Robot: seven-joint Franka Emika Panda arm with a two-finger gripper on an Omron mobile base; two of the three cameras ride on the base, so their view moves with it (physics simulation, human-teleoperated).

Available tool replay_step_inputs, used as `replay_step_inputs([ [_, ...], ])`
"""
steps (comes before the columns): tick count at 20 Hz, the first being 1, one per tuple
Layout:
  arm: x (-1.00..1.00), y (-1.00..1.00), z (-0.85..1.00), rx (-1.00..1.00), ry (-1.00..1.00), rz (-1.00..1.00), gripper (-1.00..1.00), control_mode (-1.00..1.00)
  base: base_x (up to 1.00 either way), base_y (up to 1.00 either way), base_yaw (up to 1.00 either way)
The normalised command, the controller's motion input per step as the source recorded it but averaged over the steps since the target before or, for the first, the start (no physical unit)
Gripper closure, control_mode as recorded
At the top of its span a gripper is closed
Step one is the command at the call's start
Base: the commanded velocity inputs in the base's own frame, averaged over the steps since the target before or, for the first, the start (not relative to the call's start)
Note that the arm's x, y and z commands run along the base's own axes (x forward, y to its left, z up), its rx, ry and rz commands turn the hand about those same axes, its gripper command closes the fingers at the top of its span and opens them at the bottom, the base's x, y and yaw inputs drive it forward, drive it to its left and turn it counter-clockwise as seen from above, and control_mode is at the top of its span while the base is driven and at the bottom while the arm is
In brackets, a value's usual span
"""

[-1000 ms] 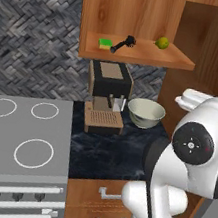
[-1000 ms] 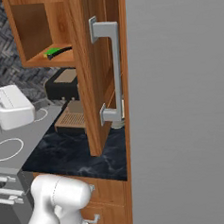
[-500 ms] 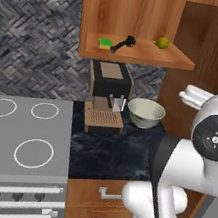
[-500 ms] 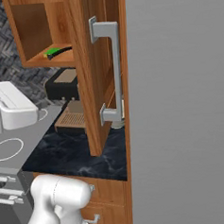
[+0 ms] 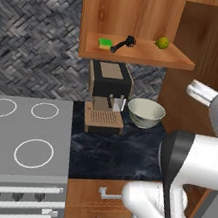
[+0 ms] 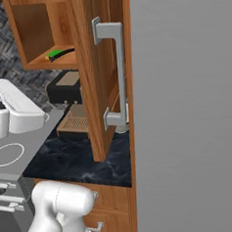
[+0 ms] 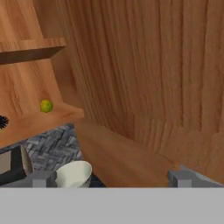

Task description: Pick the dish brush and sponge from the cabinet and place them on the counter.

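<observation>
The cabinet stands open. On its shelf the green sponge lies at the left, the black dish brush right beside it. Both appear on the shelf from the right too: the sponge and the brush. In the hand view my gripper is open, fingertips wide apart and nothing between them. It sits below and to the right of the shelf, facing the open cabinet door. The brush's bristly head peeks in at the left edge. The black counter lies below.
A round yellow-green fruit sits at the shelf's right end. Under the shelf stand a coffee machine and a pale bowl. The stovetop is at the left. The swung-out door with its grey handle juts over the counter.
My arm's elbow has swung to the right in the left base view, and the hand has turned a little. The gripper stays open. Sponge and brush have not moved.
</observation>
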Motion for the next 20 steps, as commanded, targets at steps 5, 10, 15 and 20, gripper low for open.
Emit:
replay_step_inputs([
  [5, 0.04, 0.00, 0.01, 0.12, 0.00, 0.05, -1.00, -1.00, 0.00, 0.00, 0.00],
  [10, 0.02, 0.00, 0.02, 0.11, 0.00, 0.06, -1.00, -1.00, 0.00, 0.00, 0.00],
  [15, 0.06, 0.00, 0.02, 0.11, 0.00, 0.05, -1.00, -1.00, 0.00, 0.00, 0.00],
  [20, 0.02, 0.00, 0.01, 0.10, 0.00, 0.06, -1.00, -1.00, 0.00, 0.00, 0.00],
])
